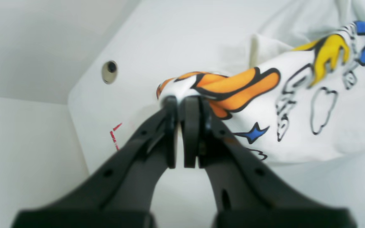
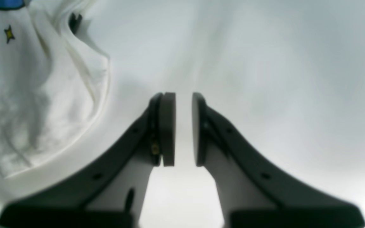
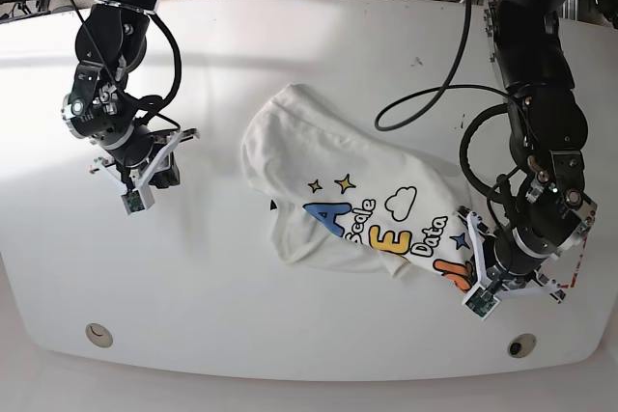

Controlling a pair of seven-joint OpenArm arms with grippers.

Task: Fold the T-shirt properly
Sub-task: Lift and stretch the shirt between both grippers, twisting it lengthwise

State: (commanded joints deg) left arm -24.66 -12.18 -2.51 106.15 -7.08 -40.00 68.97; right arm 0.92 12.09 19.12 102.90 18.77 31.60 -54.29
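White, soft cotton bunches in loose creases across the smooth white table (image 3: 290, 36), where the T-shirt (image 3: 328, 180) lies crumpled near the middle, its bubble letters in orange, yellow and blue showing beside outlined clouds and stars. At the shirt's printed end the left gripper (image 1: 180, 104) has its flat black pads pressed together on a pinched fold of orange-printed cloth. Well apart, the right gripper (image 2: 183, 126) hangs over bare table, pads slightly parted and holding nothing.
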